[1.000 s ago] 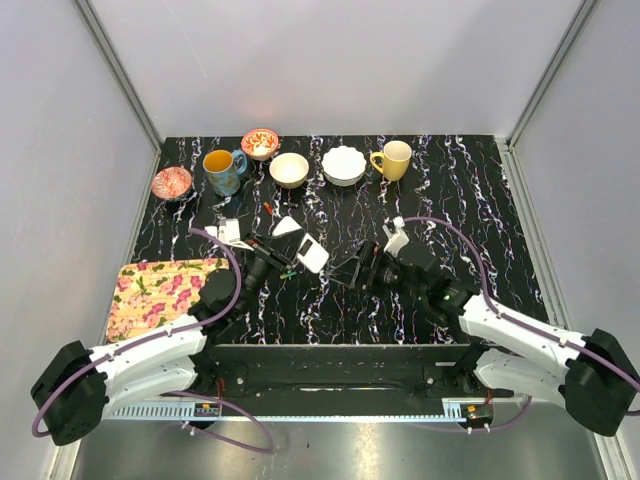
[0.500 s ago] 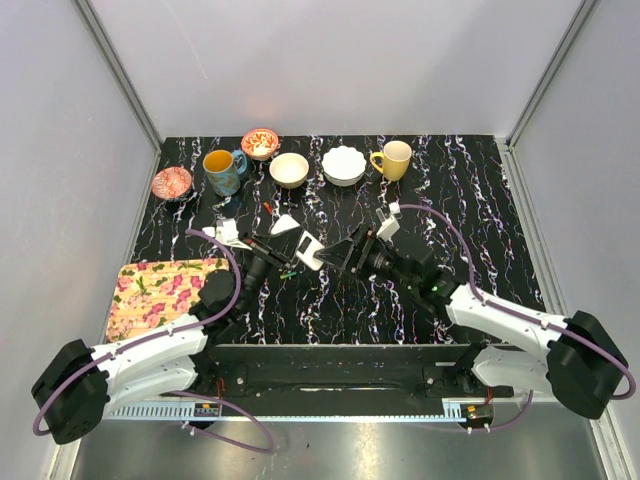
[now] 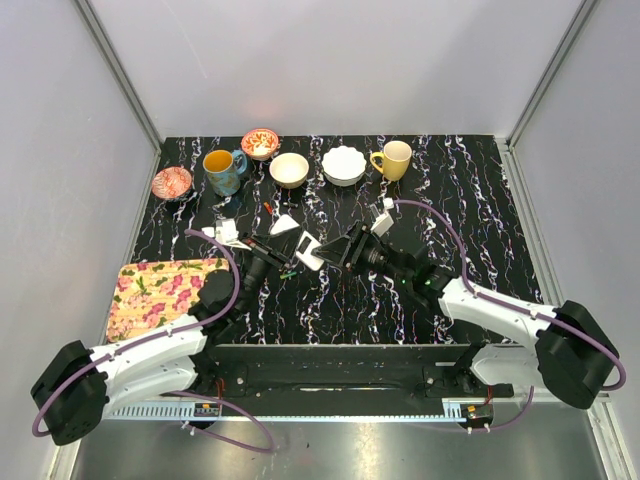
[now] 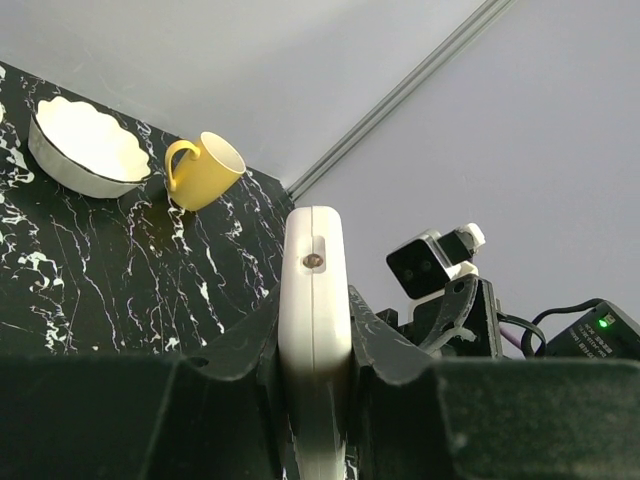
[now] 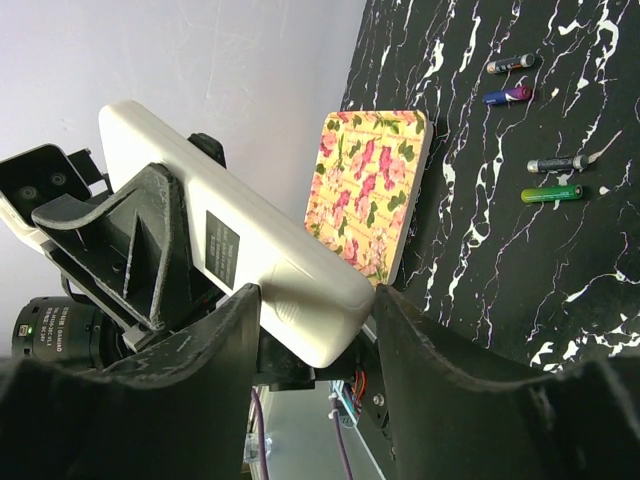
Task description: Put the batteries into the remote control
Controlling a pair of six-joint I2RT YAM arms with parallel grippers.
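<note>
Tabletop: black marble-look tabletop [image 3: 480, 200] w/ white veining; carries all loose items below.
Mat: rectangular floral-print mat [image 3: 160, 290], pink on cream, lying flat at near-left edge.
Left pincer: left pincer [image 4: 314, 335] clamped tight on flat faces of flat white plastic rectangular remote control [image 5: 290, 265]; seen edge-on from left wrist cam.
Right pincer: right pincer [image 5: 318, 310] at part width, one finger on either side of remote control's end, both seeming to touch it.
Crockery, far row: white scalloped bowl [image 3: 343, 164] just beside yellow mug [image 3: 396, 159]; cream round bowl [image 3: 289, 169]; blue mug [image 3: 222, 170]; red patterned bowl [image 3: 260, 143] at back; red patterned dish [image 3: 171, 182] far left.
Remote: remote control is lifted off tabletop, mid-scene, btwn both pincers; dark label on one face.
Batteries: four slim cylindrical batteries [image 5: 550, 193] loose on tabletop near mat's right edge, apart from ea. other; one green, one blue-purple, two darker.
</note>
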